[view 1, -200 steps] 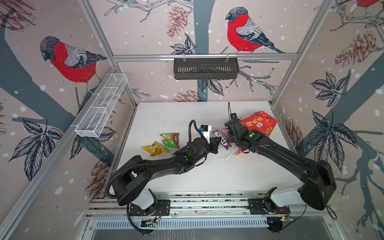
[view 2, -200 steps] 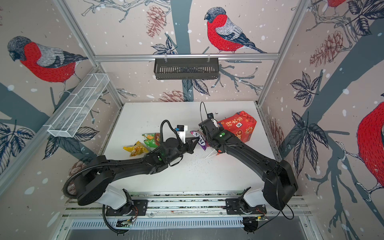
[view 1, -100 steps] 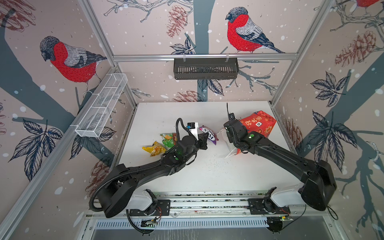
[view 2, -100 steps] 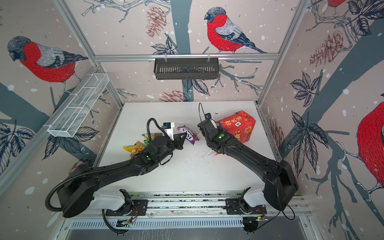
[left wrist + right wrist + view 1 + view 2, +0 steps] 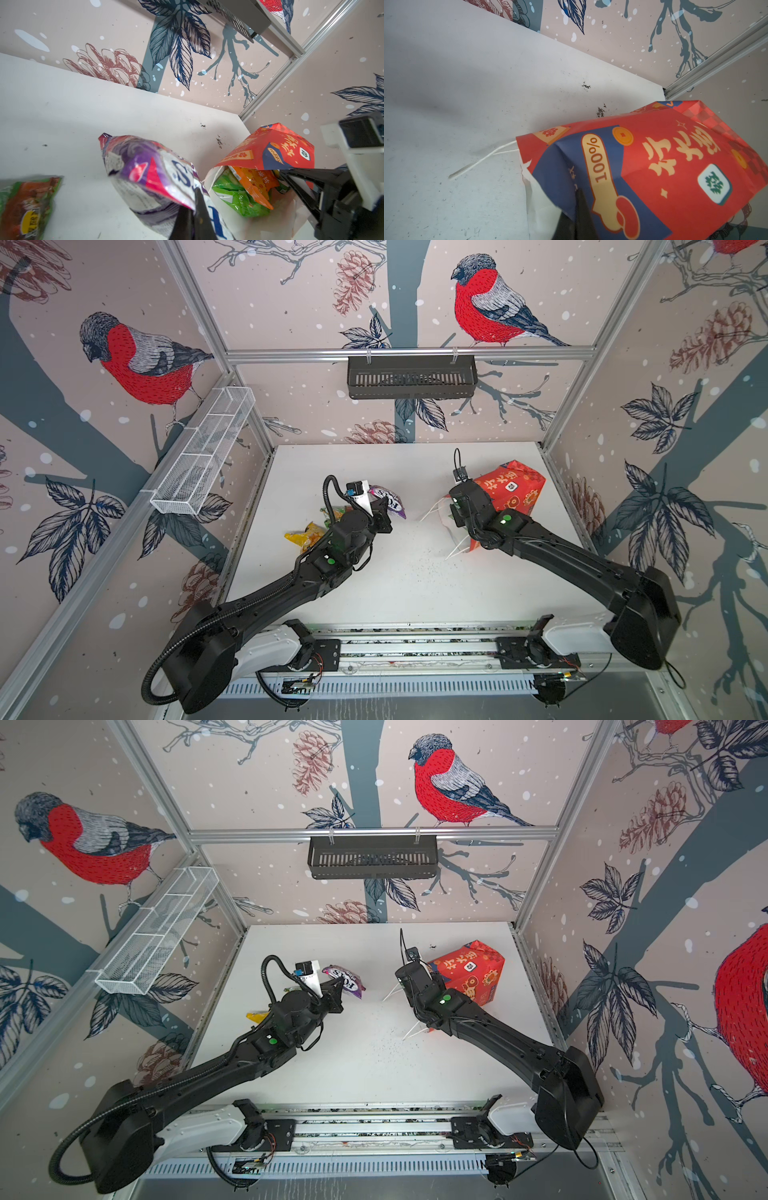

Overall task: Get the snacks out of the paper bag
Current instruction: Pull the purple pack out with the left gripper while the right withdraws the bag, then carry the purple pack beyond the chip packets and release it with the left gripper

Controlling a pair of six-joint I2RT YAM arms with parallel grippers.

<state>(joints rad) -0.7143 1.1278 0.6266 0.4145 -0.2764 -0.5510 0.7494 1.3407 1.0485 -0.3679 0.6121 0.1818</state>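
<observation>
White worktop (image 5: 395, 593): left tool (image 5: 194, 207), pinching the purple packet (image 5: 145, 172), should release low at nine o'clock. Right tool (image 5: 578, 198) pinches the lip of the paper bag (image 5: 675, 162).

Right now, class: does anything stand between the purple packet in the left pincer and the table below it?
Nothing visible. The purple packet hangs from the left pincer over bare table, apart from the paper bag and green-red packet.
</observation>
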